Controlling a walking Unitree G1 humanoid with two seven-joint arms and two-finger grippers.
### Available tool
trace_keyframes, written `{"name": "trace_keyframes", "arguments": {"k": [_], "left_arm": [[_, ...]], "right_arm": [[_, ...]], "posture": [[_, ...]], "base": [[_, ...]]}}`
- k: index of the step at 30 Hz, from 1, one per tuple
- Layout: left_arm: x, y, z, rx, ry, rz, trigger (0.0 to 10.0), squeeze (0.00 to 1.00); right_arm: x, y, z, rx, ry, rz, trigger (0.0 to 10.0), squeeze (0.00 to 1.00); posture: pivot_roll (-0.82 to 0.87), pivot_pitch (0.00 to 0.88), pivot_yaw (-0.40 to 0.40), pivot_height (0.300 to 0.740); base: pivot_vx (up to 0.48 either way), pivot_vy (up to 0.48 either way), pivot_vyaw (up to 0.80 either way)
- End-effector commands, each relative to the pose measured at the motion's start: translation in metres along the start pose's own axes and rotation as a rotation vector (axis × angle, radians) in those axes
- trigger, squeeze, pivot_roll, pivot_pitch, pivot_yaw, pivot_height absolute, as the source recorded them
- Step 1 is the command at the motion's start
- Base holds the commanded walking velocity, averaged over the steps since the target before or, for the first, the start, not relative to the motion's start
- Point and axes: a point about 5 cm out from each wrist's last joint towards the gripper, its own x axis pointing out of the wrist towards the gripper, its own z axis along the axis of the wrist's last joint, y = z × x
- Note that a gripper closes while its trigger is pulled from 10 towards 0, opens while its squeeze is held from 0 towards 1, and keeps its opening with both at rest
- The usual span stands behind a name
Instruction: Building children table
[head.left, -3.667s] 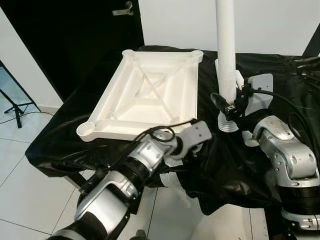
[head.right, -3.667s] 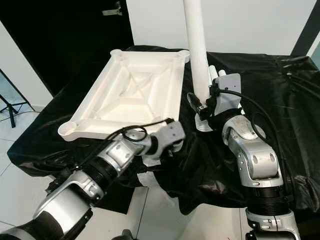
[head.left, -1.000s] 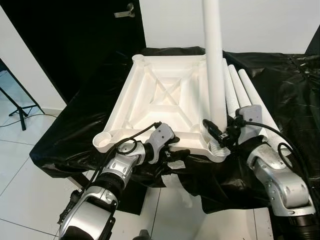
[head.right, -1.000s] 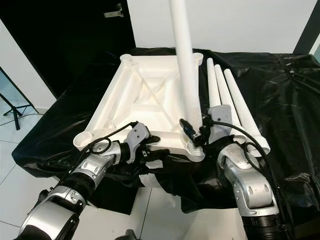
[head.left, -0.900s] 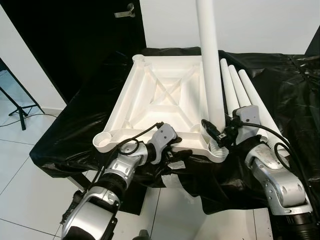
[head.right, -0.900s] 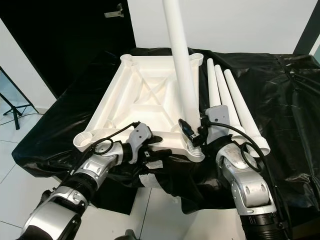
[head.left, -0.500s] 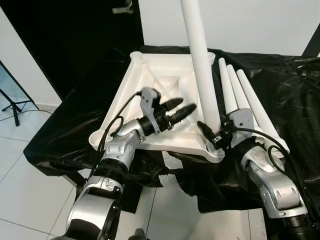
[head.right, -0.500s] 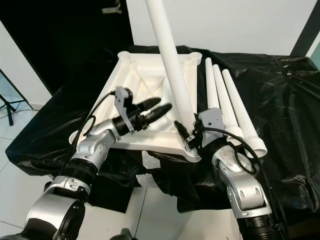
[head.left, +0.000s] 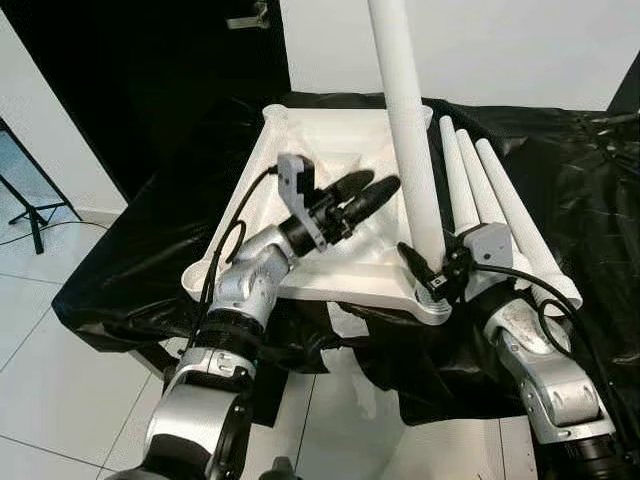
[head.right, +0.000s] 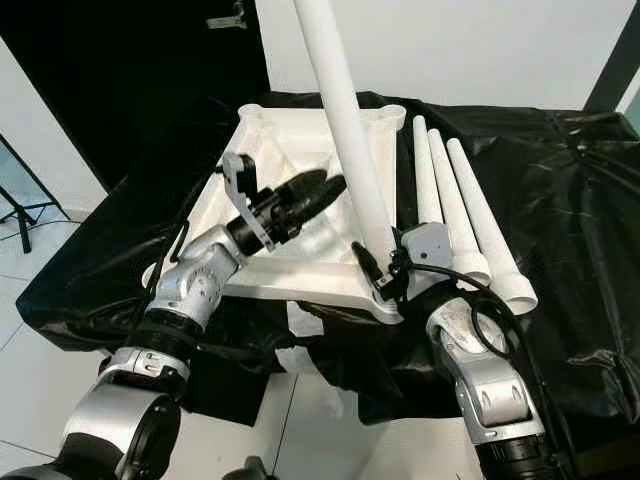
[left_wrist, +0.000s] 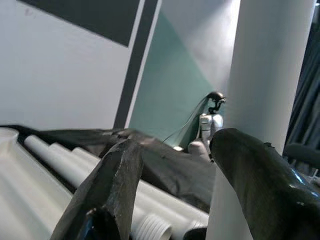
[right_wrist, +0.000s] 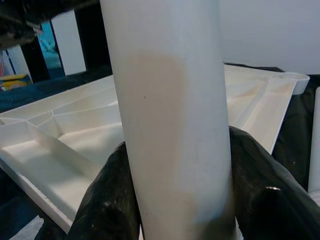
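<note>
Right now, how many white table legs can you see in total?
4. One long white plastic leg stands in the near right corner socket of the upturned white tabletop, held by the right gripper. Three more legs lie side by side on the black cloth.

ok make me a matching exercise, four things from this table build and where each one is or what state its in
Things:
1. upright leg
2. tabletop
3. spare legs
4. left gripper

States:
A. lying side by side on the black sheet
B. open, raised over the tabletop beside the upright leg
C. upside down, ribs facing up
D. standing in a near corner socket, clamped by the right gripper

Pairs: 1-D, 2-C, 3-A, 4-B
</note>
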Motion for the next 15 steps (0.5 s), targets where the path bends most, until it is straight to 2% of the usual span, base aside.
{"name": "trace_keyframes", "arguments": {"k": [1, 5, 6, 11, 15], "left_arm": [[0.009, -0.015, 0.007, 0.01, -0.031, -0.172, 10.0, 0.0], [0.01, -0.024, 0.008, 0.001, -0.04, -0.248, 10.0, 0.0], [0.007, -0.032, 0.005, -0.006, -0.019, -0.329, 10.0, 0.0], [0.007, -0.038, 0.003, -0.005, 0.006, -0.364, 10.0, 0.0], [0.013, -0.045, 0.006, 0.021, 0.004, -0.397, 10.0, 0.0]], "right_arm": [[-0.002, 0.004, -0.016, 0.005, 0.087, 0.026, 10.0, 0.0], [0.001, 0.002, -0.015, 0.009, 0.088, 0.019, 10.0, 0.0], [0.003, 0.0, -0.014, 0.007, 0.086, 0.011, 10.0, 0.0], [0.003, -0.001, -0.014, 0.003, 0.081, 0.009, 10.0, 0.0], [0.004, 0.0, -0.016, -0.002, 0.093, 0.017, 10.0, 0.0]], "posture": [[0.1, 0.0, 0.037, 0.74], [0.1, 0.0, 0.036, 0.74], [0.1, 0.0, 0.037, 0.74], [0.1, 0.0, 0.037, 0.74], [0.1, 0.0, 0.037, 0.74]], "base": [[0.0, 0.0, 0.0], [0.0, 0.0, 0.0], [0.0, 0.0, 0.0], [0.0, 0.0, 0.0], [0.0, 0.0, 0.0]]}}
